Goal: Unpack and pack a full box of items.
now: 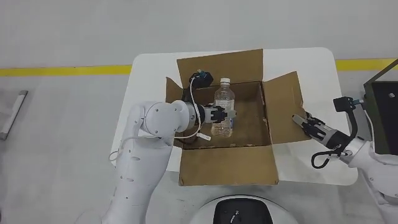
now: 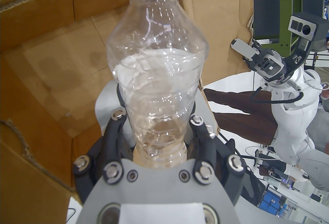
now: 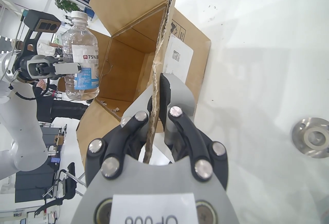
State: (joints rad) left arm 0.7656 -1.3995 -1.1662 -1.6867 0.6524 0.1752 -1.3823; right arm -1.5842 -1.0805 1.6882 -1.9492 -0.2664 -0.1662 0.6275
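Left pincer (image 2: 157, 118) is clenched round the body of your bottle (image 2: 154, 55), holding it upright over the open box (image 1: 227, 165) on the tabletop (image 1: 311, 62). Right pincer (image 3: 156, 96) is pinching the side flap (image 1: 283, 106). It's part-full thin plastic, so probably lightish, slick and squashy. I'd grip mid-body, gently.

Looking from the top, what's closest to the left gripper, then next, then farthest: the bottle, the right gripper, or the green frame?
1. The bottle: held in the left gripper, over the box.
2. The right gripper: across the box, pinching its side flap.
3. The green frame: farthest, beyond the right gripper at the view's edge.
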